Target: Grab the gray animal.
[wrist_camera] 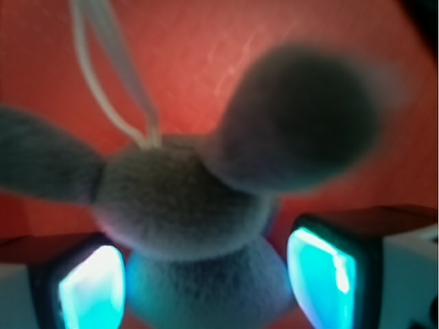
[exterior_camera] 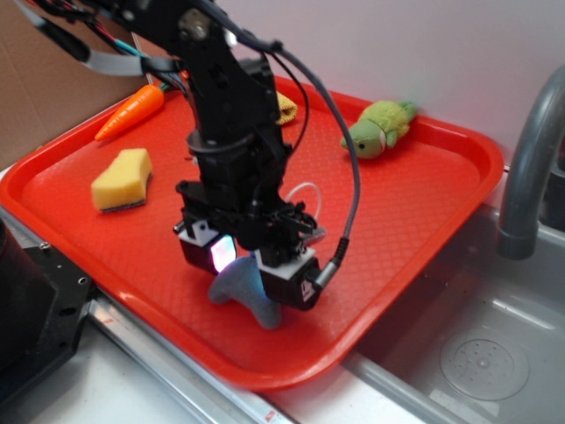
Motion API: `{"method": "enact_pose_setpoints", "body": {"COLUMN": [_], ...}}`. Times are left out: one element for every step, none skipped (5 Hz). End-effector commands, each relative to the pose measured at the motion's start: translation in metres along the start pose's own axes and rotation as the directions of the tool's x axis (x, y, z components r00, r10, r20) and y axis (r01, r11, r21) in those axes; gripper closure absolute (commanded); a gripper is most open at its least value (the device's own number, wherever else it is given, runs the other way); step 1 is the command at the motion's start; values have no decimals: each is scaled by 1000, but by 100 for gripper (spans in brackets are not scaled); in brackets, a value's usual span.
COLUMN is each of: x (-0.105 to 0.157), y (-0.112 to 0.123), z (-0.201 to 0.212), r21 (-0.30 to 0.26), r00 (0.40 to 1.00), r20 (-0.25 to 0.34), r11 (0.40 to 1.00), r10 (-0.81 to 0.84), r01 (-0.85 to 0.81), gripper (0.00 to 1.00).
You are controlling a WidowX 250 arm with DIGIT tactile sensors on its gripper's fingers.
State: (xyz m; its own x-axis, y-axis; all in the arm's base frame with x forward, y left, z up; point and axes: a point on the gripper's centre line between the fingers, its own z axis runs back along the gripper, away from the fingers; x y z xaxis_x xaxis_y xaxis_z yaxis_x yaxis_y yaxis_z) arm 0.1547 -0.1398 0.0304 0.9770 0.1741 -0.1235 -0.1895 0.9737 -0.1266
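Right now the gripper [exterior_camera: 250,265] straddles the gray plush rabbit [exterior_camera: 245,290] near the red tray's [exterior_camera: 424,203] front edge, fingers [wrist_camera: 92,291] bracketing its body though whether they are clamped is unclear, so squashy fleece could slip free on lifting.

A red tray [exterior_camera: 424,194] sits under me, beside a steel sink [exterior_camera: 477,353] with a gray faucet [exterior_camera: 530,159]. On the tray I see a yellow sponge [exterior_camera: 122,179], a green turtle [exterior_camera: 380,128] at the far edge, and something yellow [exterior_camera: 287,106], perhaps a cloth. A carrot [exterior_camera: 132,110] lies inside the rim.
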Motion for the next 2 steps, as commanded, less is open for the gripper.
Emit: {"method": "enact_pose_setpoints", "body": {"x": [-58, -95], "y": [-17, -12], "z": [4, 27], "r21": [16, 56], "r00": [1000, 999], "r20": [-3, 27], "r11": [1000, 998], "r10": [1, -41], "r01": [-1, 40], "gripper": [100, 100]}}
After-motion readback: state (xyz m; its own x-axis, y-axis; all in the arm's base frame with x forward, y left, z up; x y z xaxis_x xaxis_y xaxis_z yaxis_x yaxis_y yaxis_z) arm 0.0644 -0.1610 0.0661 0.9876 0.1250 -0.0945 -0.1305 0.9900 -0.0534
